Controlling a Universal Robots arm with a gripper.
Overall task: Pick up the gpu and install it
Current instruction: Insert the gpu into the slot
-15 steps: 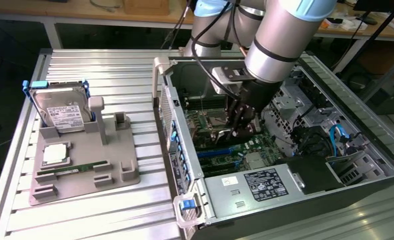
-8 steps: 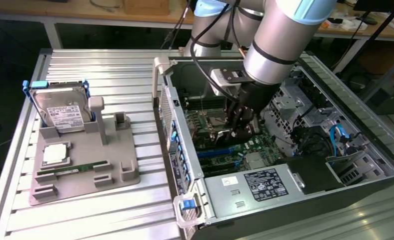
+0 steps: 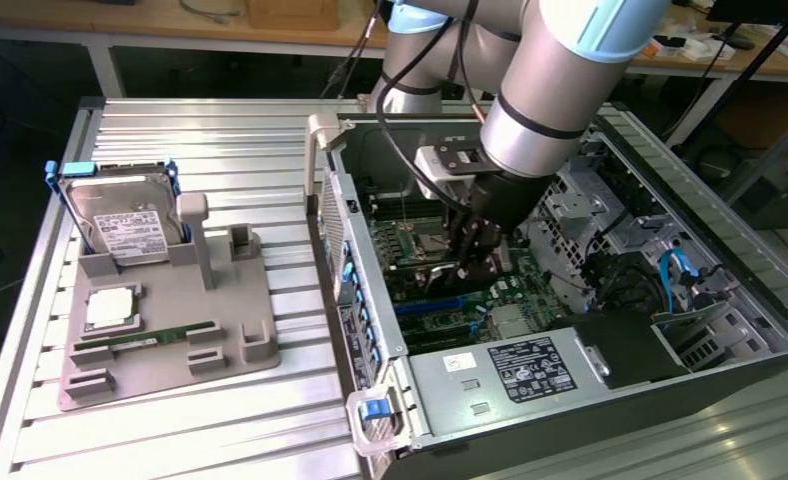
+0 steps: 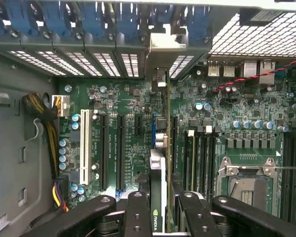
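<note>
The gpu (image 4: 158, 170) shows edge-on in the wrist view, a thin dark card with a green logo and a silvery bracket end (image 4: 163, 47) up against the case's rear slot openings. My gripper (image 4: 162, 200) is shut on the card, with a black finger (image 4: 137, 207) on each side. The card stands over the green motherboard (image 4: 128, 98), between the long black expansion slots (image 4: 121, 153) and the memory slots. I cannot tell whether it sits in a slot. In the exterior view the gripper (image 3: 478, 262) reaches down inside the open computer case (image 3: 367, 330).
On the exterior view's left, a grey fixture (image 3: 167, 370) holds a hard drive in a blue frame (image 3: 117, 225), a processor (image 3: 111, 308) and a green memory stick (image 3: 147, 340). Inside the case are a power supply (image 3: 528, 365), the CPU socket (image 4: 246, 185) and a yellow-black cable bundle (image 4: 47, 128).
</note>
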